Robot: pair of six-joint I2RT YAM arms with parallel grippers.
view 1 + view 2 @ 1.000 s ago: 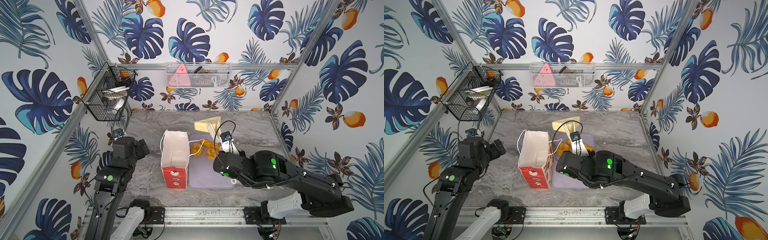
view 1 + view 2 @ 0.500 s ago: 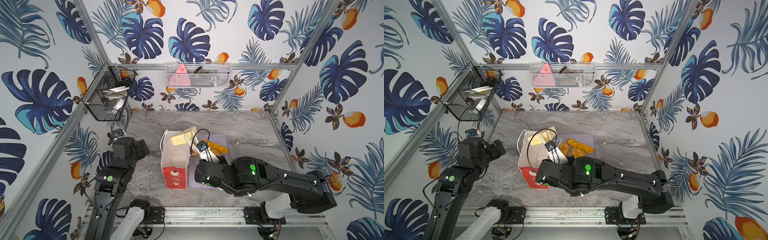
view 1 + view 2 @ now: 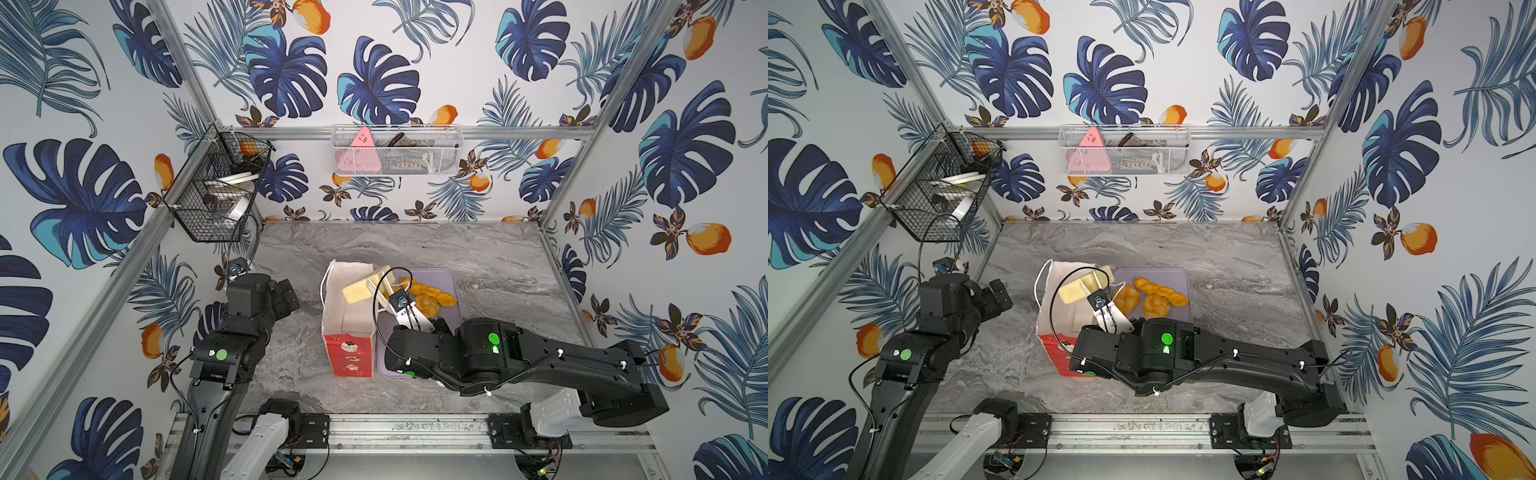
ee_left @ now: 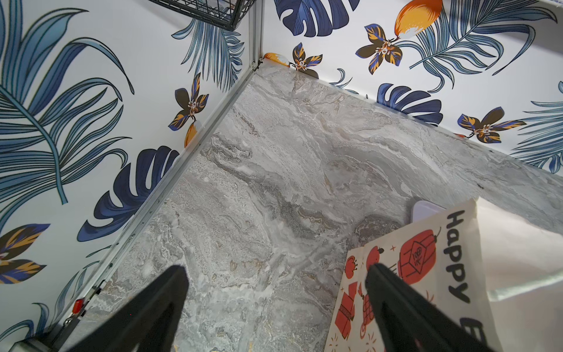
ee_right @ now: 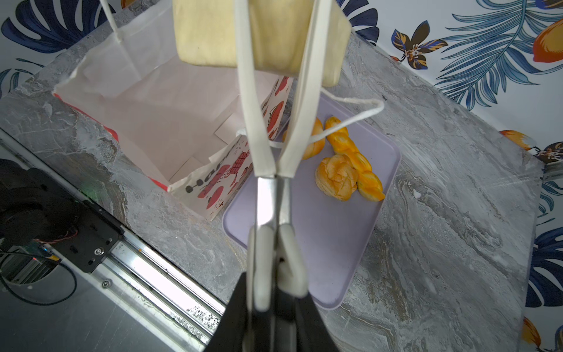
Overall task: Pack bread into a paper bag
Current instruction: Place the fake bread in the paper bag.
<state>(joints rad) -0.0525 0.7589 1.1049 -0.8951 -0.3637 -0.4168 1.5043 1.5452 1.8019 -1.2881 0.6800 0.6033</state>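
Right gripper (image 5: 275, 286) squeezed tight on white tongs (image 5: 265, 195); tongs pinch yellow wedge (image 3: 357, 289) over open paper bag (image 3: 349, 353) (white inside). Round bun (image 3: 1126, 299), knotted bun (image 3: 1155, 306), twisted loaf (image 3: 1163, 289) lie in lilac tray (image 5: 320, 243). Left gripper (image 4: 274, 268) spread, away from bag.

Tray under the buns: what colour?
The tray is plain lilac, no pattern. It shows best in the right wrist view.
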